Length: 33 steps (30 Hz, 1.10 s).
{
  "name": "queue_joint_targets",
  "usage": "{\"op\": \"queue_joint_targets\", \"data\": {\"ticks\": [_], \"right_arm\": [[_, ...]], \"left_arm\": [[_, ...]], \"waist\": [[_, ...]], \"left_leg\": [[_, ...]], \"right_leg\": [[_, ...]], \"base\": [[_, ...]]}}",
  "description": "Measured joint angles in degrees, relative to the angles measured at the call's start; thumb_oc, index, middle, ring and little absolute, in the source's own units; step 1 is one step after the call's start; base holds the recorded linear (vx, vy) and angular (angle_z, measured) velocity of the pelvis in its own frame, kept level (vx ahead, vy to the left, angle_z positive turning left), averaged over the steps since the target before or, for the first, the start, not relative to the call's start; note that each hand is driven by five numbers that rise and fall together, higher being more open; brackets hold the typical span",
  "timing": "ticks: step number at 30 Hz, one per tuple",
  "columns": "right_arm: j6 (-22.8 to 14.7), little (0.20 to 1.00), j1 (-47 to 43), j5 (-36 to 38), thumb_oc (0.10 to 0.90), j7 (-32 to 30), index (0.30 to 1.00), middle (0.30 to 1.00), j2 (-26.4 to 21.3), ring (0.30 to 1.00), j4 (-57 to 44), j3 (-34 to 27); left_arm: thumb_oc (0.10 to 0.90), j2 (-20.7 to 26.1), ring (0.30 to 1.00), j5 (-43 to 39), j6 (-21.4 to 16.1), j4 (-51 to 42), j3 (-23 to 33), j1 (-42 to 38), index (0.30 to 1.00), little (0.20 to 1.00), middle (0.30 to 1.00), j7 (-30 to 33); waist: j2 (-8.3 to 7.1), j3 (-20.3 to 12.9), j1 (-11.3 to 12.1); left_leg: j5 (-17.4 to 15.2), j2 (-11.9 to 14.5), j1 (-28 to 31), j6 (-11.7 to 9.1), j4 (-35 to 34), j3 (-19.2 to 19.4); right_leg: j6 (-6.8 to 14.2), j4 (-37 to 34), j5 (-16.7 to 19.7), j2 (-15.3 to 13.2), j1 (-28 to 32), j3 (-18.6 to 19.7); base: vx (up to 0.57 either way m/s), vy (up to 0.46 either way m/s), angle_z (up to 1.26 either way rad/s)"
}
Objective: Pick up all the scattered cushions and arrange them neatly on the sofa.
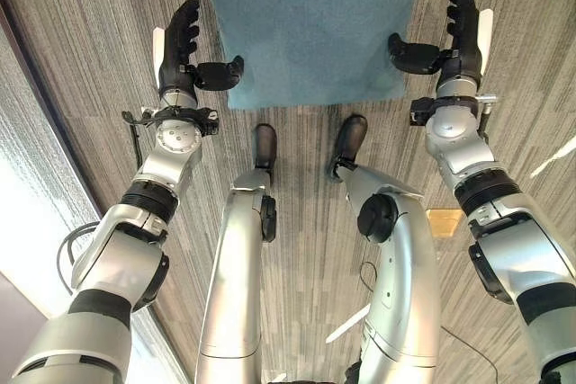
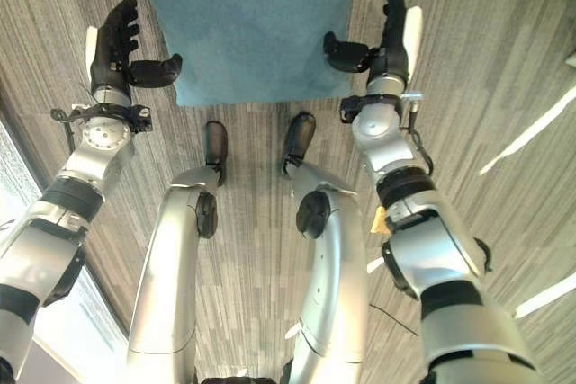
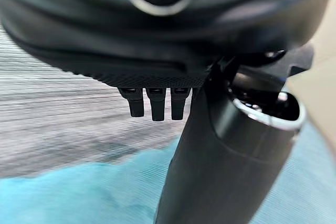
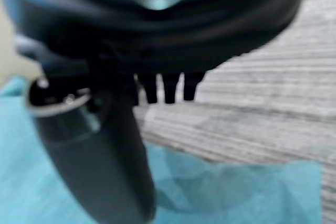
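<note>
A grey, streaked carpet floor is seen from above, and on it a single teal cushion is laid flat, directly ahead of the robot and between its two raised arms. The far part of the cushion is cut off by the picture edge, so its full outline cannot be told; the near edge is seen to run across the view from left to right, with its two near corners close to the two thumbs. Whether the cushion is square or longer in one direction cannot be judged, and no long axis can be named; it is set square to the robot rather than skewed. No sofa is shown, and no cushion is held, so the task is judged to be at its start for this cushion: lifting, carrying and placing are all left, and how many other cushions remain cannot be told. The left hand is held beside the cushion's left edge with fingers straight and thumb stretched toward the near left corner; nothing is grasped by it. The right hand is held likewise beside the right edge, fingers straight, thumb pointed inward above the near right corner, and nothing is grasped. In both wrist views the teal fabric is seen past the thumbs, apart from the fingers.
</note>
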Motion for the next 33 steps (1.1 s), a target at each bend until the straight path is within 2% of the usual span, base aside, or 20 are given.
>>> {"op": "queue_joint_targets", "data": {"ticks": [6, 7, 8, 9, 10, 11, 18, 20, 28, 30, 31, 33], "right_arm": [[0.6, 0.900, -1.4, -0.1, 0.800, -0.4, 0.900, 0.900, 3.6, 0.900, -3.2, 2.4], [1.8, 0.900, -2.8, 0.9, 0.800, -1.5, 0.900, 0.900, 7.4, 0.900, -2.5, 2.4], [2.0, 0.900, -3.0, 1.0, 0.800, -2.1, 0.900, 0.900, 7.8, 0.900, -2.5, 2.4], [2.0, 0.580, -3.0, 1.2, 0.587, -2.2, 0.580, 0.580, 8.8, 0.580, -2.5, 2.4], [2.1, 0.300, -3.2, 2.1, 0.400, -2.3, 0.300, 0.300, 9.2, 0.300, -2.0, 2.3], [2.2, 0.300, -3.5, 3.5, 0.400, -2.3, 0.300, 0.300, 9.8, 0.300, -0.8, 2.3], [2.0, 0.300, -3.3, 7.3, 0.400, -2.5, 0.300, 0.300, 8.7, 0.300, -0.9, -0.5], [1.7, 0.300, -2.0, 7.4, 0.400, -2.5, 0.300, 0.300, 7.8, 0.300, -1.9, -1.1], [1.5, 0.300, 2.1, 7.4, 0.400, -2.5, 0.300, 0.300, 6.2, 0.300, -7.7, -3.9], [1.4, 0.300, 3.2, 7.4, 0.400, -2.4, 0.300, 0.300, 6.0, 0.300, -10.5, -6.2], [1.2, 0.300, 3.6, 7.0, 0.400, -2.5, 0.300, 0.300, 6.0, 0.300, -12.5, -7.0], [1.2, 0.300, 4.4, 6.7, 0.400, -2.5, 0.300, 0.300, 6.2, 0.300, -13.5, -6.6]], "left_arm": [[0.800, -2.3, 0.900, -0.2, 0.1, -1.3, -0.2, -0.1, 0.900, 0.900, 0.900, 2.5], [0.800, -4.4, 0.900, -1.7, 0.7, -0.4, -0.2, -1.0, 0.900, 0.900, 0.900, 3.8], [0.800, -5.2, 0.900, -2.5, 0.7, 0.6, -0.2, -1.7, 0.900, 0.900, 0.900, 4.3], [0.800, -6.3, 0.900, -3.0, 0.7, 0.9, -0.3, -2.0, 0.900, 0.900, 0.900, 4.7], [0.482, -6.7, 0.422, -4.1, 1.0, 1.2, -0.3, -2.2, 0.422, 0.422, 0.422, 5.0], [0.400, -6.9, 0.300, -5.4, 1.3, 1.1, -0.3, -2.2, 0.300, 0.300, 0.300, 5.0], [0.400, -4.5, 0.300, -9.1, 1.3, -0.1, 0.6, -1.5, 0.300, 0.300, 0.300, 6.0], [0.400, -3.7, 0.300, -10.0, 1.0, -3.6, 2.7, 0.6, 0.300, 0.300, 0.300, 6.1], [0.400, -2.8, 0.300, -11.5, 0.6, -9.6, 5.0, 2.6, 0.300, 0.300, 0.300, 5.9], [0.400, -3.1, 0.300, -12.9, 0.6, -12.9, 7.3, 3.7, 0.300, 0.300, 0.300, 5.9], [0.400, -2.9, 0.300, -13.6, 0.6, -15.1, 8.6, 4.3, 0.300, 0.300, 0.300, 5.9], [0.400, -3.5, 0.300, -13.6, 0.5, -16.0, 9.5, 5.4, 0.300, 0.300, 0.300, 5.9]], "waist": [[0.00, 0.0, -0.9], [-0.05, 0.0, -1.2], [-0.06, 0.0, -1.3], [-0.08, 0.0, -1.4], [-0.08, 0.0, -1.4], [-0.10, 0.0, -1.5], [-0.10, 0.0, -1.4], [-0.10, 0.0, -1.5], [-0.20, 0.1, -1.6], [-0.21, 0.1, -1.5], [-0.21, 0.1, -1.5], [-0.15, 0.0, -1.5]], "left_leg": [[-0.1, 0.0, 0.3, 0.2, 0.1, 0.7], [0.1, 0.0, 0.4, -0.1, 0.3, 0.7], [0.1, 0.0, 0.5, -0.1, 0.3, 0.8], [0.1, 0.0, 0.7, -0.1, 0.4, 0.8], [0.1, 0.1, 0.9, -0.1, 0.7, 0.8], [0.1, 0.1, 1.3, -0.1, 1.1, 0.8], [0.0, 0.1, 2.1, 0.2, 1.3, 0.7], [-0.1, 0.3, 2.0, 0.2, 1.4, 0.7], [0.2, 0.4, 2.1, -0.2, 0.4, 0.9], [1.7, 0.3, 2.8, -0.6, -3.1, 0.9], [4.5, 0.3, 5.2, -0.6, -9.7, 0.8], [6.7, 0.3, 8.2, -0.8, -15.0, 0.7]], "right_leg": [[0.7, 0.0, 0.2, 0.1, 0.0, 0.9], [0.4, 0.1, 0.4, 0.2, 0.2, 0.9], [0.4, 0.1, 0.4, 0.2, 0.3, 0.9], [0.4, 0.2, 0.5, 0.2, 0.5, 0.9], [0.4, 0.6, 0.5, 0.2, 0.7, 0.9], [0.3, 1.0, 0.5, 0.1, 1.1, 0.9], [0.6, 0.9, 0.4, 0.2, 1.8, 1.0], [0.6, 0.9, 0.4, 0.4, 1.8, 1.0], [0.6, -0.1, 0.8, 0.7, 1.9, 1.1], [0.8, -3.4, 2.2, 1.1, 2.5, 1.0], [0.9, -9.8, 4.9, 1.7, 5.0, 0.6], [1.1, -14.8, 7.1, 2.2, 7.9, 0.5]], "base": [[0.00, -0.014, -0.02], [0.00, 0.000, 0.00], [0.00, 0.000, 0.00], [0.00, 0.000, 0.00], [0.00, 0.000, 0.00], [0.00, 0.000, 0.00], [0.00, 0.000, 0.00], [0.00, 0.004, -0.02], [-0.01, 0.009, -0.01], [-0.06, 0.026, -0.02], [-0.09, 0.029, -0.03], [-0.08, 0.010, -0.01]]}}
